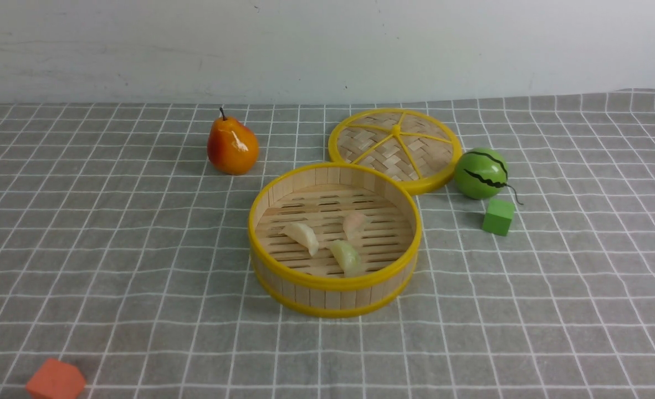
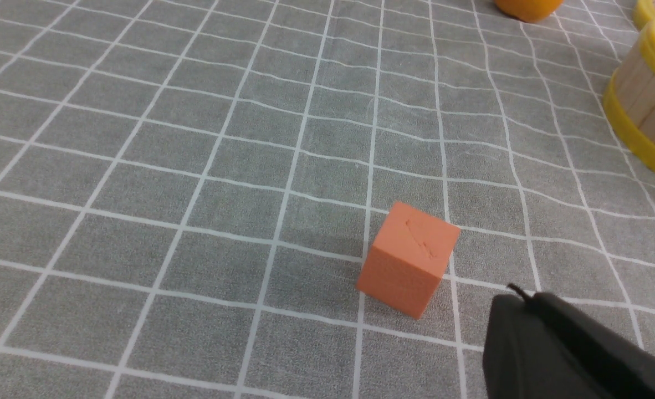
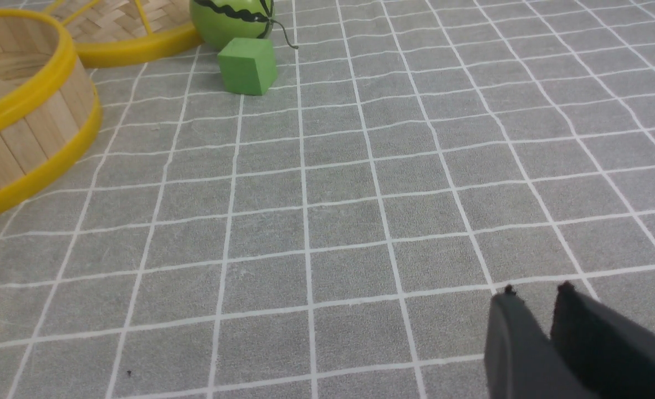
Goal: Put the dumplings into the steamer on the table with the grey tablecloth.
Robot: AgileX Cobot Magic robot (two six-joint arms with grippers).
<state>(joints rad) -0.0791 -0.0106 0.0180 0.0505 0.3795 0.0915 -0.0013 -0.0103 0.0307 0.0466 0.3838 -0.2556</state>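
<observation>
The left pincer [image 2: 521,296] is closed with nothing in it, low over the table [image 2: 139,166]; the orange block [image 2: 410,257] sits just beside its tips, and the steamer [image 2: 646,105] lies well beyond. The right pincer [image 3: 535,293] shows a narrow gap between its fingers and holds nothing; whether that gap counts as open I cannot quite tell. Far from its tips stand the green cube [image 3: 247,66] and, touching or nearly touching it, the toy watermelon [image 3: 230,22], with the woven lid [image 3: 122,27] beside them. All three dumplings [image 1: 327,239] lie on the steamer's slotted floor, the pear [image 1: 232,145] further off.
</observation>
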